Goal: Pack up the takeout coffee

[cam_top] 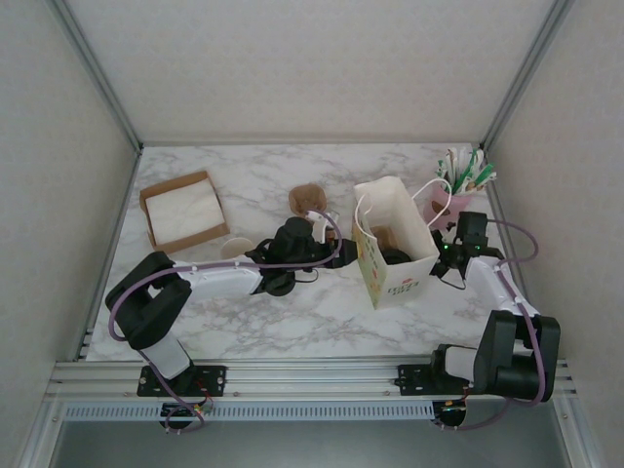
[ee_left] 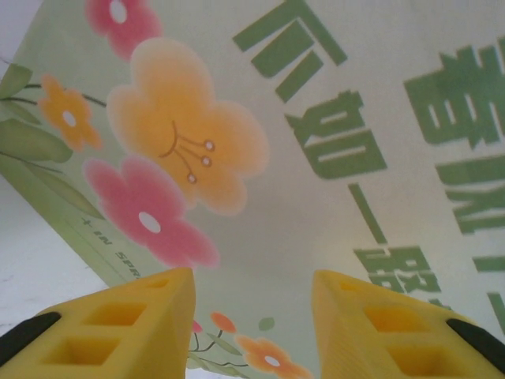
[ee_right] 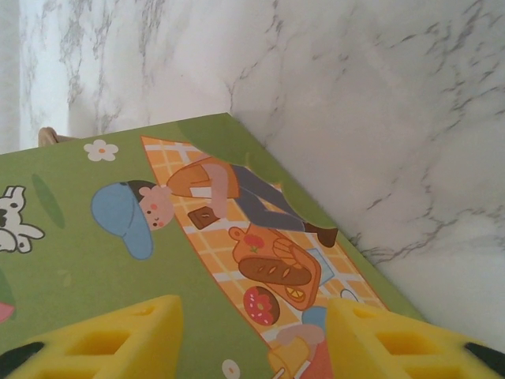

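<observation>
Two claws flank the paper bag (cam_top: 395,283). Top view: left claw (cam_top: 330,232) sits just beside its left wall, right claw (cam_top: 445,255) just beside its right. The takeout coffee (cam_top: 397,256) shows as a dark shape inside the bag, between the claws.

Left wrist: left claw (ee_left: 252,284) released, empty, flowered bag face close ahead.

Right wrist: right claw (ee_right: 252,308) released, empty, picnic-print bag side ahead, marble table (ee_right: 379,118) beyond.

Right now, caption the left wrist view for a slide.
Left gripper, jaws apart, faces the flowered side of the bag.

Paper bag (cam_top: 392,278) blocks between left tool (ee_left: 251,278) and right tool (ee_right: 254,304); bag mouth open above; near table (cam_top: 292,314) bare.
</observation>
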`<action>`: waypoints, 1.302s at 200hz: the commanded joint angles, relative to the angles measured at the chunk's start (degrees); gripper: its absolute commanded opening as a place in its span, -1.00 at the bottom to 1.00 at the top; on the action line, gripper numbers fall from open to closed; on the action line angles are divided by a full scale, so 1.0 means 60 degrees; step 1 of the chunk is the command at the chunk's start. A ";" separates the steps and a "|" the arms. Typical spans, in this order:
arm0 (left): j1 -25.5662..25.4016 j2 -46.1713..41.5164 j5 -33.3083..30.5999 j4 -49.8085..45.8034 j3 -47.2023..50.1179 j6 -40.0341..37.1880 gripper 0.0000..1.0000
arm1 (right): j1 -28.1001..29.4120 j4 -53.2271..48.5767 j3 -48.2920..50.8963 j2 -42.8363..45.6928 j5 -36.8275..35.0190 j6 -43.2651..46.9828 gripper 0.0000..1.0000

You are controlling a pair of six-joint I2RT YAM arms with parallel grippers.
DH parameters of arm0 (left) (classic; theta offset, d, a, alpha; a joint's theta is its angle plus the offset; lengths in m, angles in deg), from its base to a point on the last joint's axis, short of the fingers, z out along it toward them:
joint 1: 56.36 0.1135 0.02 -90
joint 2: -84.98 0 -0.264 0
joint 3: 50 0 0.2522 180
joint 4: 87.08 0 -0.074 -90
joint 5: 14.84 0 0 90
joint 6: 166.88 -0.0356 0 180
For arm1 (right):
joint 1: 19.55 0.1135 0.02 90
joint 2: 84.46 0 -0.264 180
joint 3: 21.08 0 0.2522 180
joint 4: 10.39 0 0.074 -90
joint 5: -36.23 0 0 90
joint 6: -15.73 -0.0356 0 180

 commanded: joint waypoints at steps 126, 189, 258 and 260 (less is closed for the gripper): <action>0.0701 -0.2248 -0.0707 -0.1196 -0.0009 -0.0931 -0.01 | 0.0649 -0.4029 -0.3497 0.1125 -0.3972 0.2225 0.17; 0.1387 -0.3200 -0.0924 -0.2830 -0.0883 -0.2007 0.52 | 0.0612 -0.4983 -0.6049 0.0328 -0.4597 0.3006 0.20; 0.2231 -0.3041 -0.0622 -0.3703 -0.2048 -0.2557 0.99 | 0.0241 -0.5216 -0.8134 -0.1367 -0.4705 0.3289 -0.27; 0.2257 -0.3018 -0.0615 -0.3707 -0.2069 -0.2565 0.99 | 0.0239 -0.5212 -0.8174 -0.1417 -0.4701 0.3296 -0.27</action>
